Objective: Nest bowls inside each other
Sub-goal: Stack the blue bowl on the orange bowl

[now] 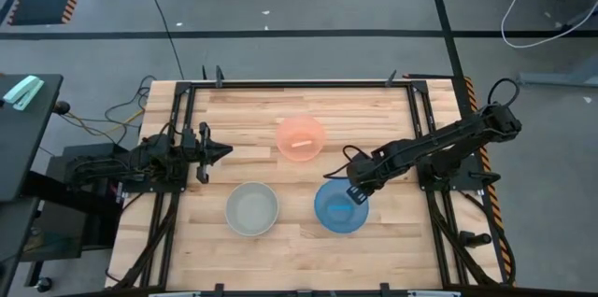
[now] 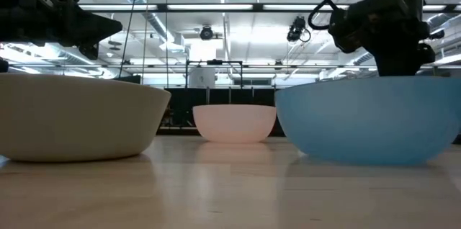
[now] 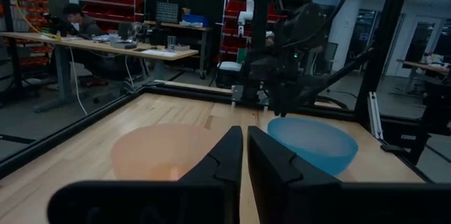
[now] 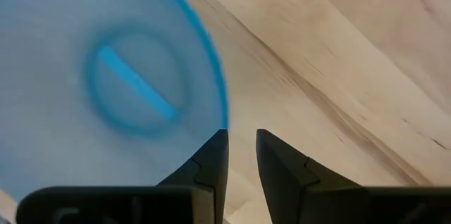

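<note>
Three bowls stand upright on their bases on the wooden table. The salmon-pink bowl [image 1: 301, 138] is at the far middle, the grey-white bowl [image 1: 252, 208] near left, and the blue bowl [image 1: 341, 206] near right. My right gripper [image 1: 355, 191] [image 4: 242, 143] points down over the blue bowl's far-right rim [image 4: 224, 104], its fingers a narrow gap apart. My left gripper [image 1: 224, 152] [image 3: 244, 139] is shut and hovers level to the left of the pink bowl [image 3: 162, 150], touching nothing. My right gripper comes from above, pointing down, at the blue bowl's far-right rim [image 4: 225, 122]. One fingertip [image 4: 215, 150] stands right at the rim, the other outside the bowl, and bare wood shows in the gap. Whether it touches the rim, I cannot tell.
Black frame rails [image 1: 177, 148] run along the table's left and right sides, with cables beside them. Bare wood [image 1: 299, 250] lies along the near edge and between the bowls. A person sits at a desk [image 3: 77, 20] in the room behind the table.
</note>
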Robot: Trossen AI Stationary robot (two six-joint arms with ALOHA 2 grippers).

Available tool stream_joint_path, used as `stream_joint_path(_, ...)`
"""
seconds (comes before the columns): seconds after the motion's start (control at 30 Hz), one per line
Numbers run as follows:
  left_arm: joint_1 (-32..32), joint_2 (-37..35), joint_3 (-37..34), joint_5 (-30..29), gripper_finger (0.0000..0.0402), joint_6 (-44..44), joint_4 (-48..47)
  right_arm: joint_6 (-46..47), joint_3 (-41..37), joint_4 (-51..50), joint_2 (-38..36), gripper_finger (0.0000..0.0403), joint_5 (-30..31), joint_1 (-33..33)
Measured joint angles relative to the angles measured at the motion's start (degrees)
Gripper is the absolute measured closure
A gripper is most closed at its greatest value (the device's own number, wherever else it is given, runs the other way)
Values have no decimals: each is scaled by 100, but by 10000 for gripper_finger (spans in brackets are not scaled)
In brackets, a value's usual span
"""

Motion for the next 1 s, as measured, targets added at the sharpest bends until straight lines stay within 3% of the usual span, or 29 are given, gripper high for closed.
stream_joint_path(0.57, 1, 0, 0, 1, 371, 4, 0, 430, -2, 241, 27, 321, 119, 219)
stream_joint_path(1.0, -1, 0, 0, 1, 362, 7, -19, 125, -4, 367, 786, 321, -8, 166)
